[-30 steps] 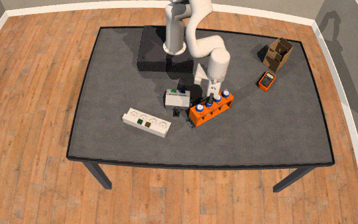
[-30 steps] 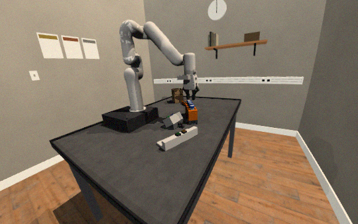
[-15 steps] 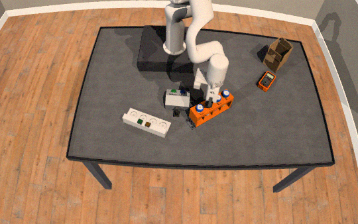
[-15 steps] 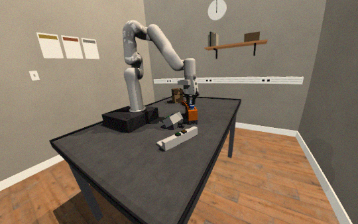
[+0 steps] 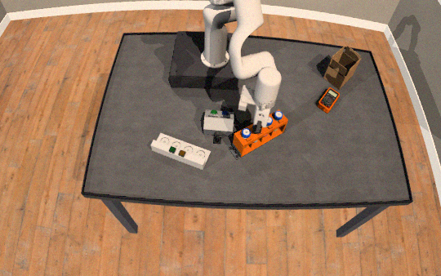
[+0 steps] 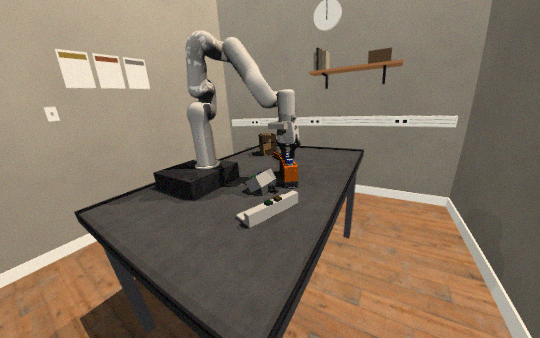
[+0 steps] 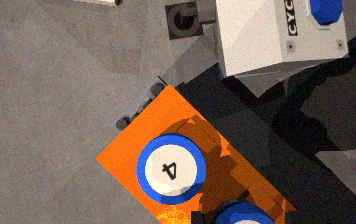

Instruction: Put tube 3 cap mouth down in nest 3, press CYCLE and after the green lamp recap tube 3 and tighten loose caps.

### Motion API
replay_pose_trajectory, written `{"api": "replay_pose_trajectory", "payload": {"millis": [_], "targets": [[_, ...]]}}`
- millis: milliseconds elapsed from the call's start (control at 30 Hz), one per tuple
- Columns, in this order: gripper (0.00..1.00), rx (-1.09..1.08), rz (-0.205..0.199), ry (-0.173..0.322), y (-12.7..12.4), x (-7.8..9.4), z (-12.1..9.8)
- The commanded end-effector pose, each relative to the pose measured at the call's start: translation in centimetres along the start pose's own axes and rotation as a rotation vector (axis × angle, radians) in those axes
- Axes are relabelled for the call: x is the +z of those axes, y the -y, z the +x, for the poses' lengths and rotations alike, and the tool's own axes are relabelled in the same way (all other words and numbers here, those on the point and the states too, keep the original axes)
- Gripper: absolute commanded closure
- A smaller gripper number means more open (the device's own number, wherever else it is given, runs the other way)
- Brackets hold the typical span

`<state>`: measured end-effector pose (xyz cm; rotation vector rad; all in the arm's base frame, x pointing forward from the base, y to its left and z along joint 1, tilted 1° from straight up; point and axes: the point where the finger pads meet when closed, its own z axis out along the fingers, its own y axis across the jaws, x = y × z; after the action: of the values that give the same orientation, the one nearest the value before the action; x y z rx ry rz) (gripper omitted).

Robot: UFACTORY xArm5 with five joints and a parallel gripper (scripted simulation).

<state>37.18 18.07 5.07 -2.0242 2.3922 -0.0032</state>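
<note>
The orange decapping station (image 5: 260, 134) holds tubes with blue-rimmed white caps. In the wrist view the cap marked 4 (image 7: 171, 169) sits on its tube, and the cap of tube 3 (image 7: 243, 215) shows at the bottom edge, also on its tube. My gripper (image 5: 257, 128) hangs straight down over tube 3, between cap 4 (image 5: 245, 132) and cap 2 (image 5: 269, 121). Its fingers stand partly open with the cap of tube 3 between them. The white cap tray (image 5: 180, 150) has empty nests and both lamps look dark. The key housing (image 5: 218, 121) carries the green key (image 5: 213, 112) and the blue key (image 7: 326, 10).
A small dark fixture (image 7: 185, 20) sits between the housing and the station. An orange multimeter (image 5: 328, 100) and an open cardboard box (image 5: 342, 66) stand at the back right. The arm's black base block (image 5: 192, 65) is behind the housing.
</note>
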Motion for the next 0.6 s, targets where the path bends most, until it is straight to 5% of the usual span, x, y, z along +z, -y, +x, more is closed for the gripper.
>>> {"api": "replay_pose_trajectory", "payload": {"millis": [0,433,467,567], "targets": [[0.54,0.0,0.006,-0.002,0.1,0.06,-0.07],[0.54,0.0,0.006,-0.002,0.1,0.47,-0.07],[1.0,0.0,0.006,-0.002,0.1,0.47,-0.07],[1.0,0.0,0.006,-0.002,0.1,0.47,-0.07]]}}
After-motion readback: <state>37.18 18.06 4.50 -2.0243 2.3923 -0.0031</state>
